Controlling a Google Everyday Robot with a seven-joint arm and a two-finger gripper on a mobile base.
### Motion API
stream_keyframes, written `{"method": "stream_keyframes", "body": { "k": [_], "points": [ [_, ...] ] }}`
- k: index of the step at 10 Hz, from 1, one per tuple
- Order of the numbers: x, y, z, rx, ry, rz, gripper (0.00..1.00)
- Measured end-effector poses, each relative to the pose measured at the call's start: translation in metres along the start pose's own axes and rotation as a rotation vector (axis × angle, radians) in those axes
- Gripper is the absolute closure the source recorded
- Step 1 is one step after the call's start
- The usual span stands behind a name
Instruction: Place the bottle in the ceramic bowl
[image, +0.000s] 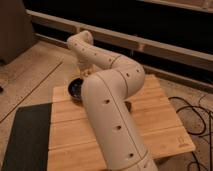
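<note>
Gripper (86, 71) at the far end of the cream arm (112, 107), hanging low over the far left part of the wooden table (155, 122), just beyond and slightly right of the ceramic bowl (75, 89). The arm's thick forearm rises from the near edge of the table, bends at an elbow and reaches back toward the wall, so that the wrist and tool are seen mostly from behind. Whether the tool is spread or closed, and whether anything sits within it, cannot be told from this view.

Bowl: small, dark, glossy, its right side covered by the arm; only the left rim and part of the hollow show. Nothing pale is visible in the exposed part.

Bottle: partly visible as a dark object on the bare planks, just right of the arm; the direction of its long axis cannot be determined.

Governing relation, as a judgement: the bowl lies immediately toward the viewer and a little left of the tool, so a release would need only a short approach over the rim.

Dark mat (27, 137) to the left of the table; cables (197, 117) on the floor to the right.
</note>
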Motion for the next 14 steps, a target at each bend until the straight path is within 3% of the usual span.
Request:
{"method": "stream_keyframes", "body": {
  "k": [4, 5, 7, 14],
  "points": [
    [0.010, 0.017, 0.033, -0.075, 0.064, -0.003, 0.47],
    [0.012, 0.017, 0.038, -0.085, 0.077, -0.004, 0.35],
    [0.015, 0.019, 0.045, -0.092, 0.098, -0.012, 0.21],
    [0.016, 0.025, 0.053, -0.151, 0.104, -0.008, 0.20]
  ]
}}
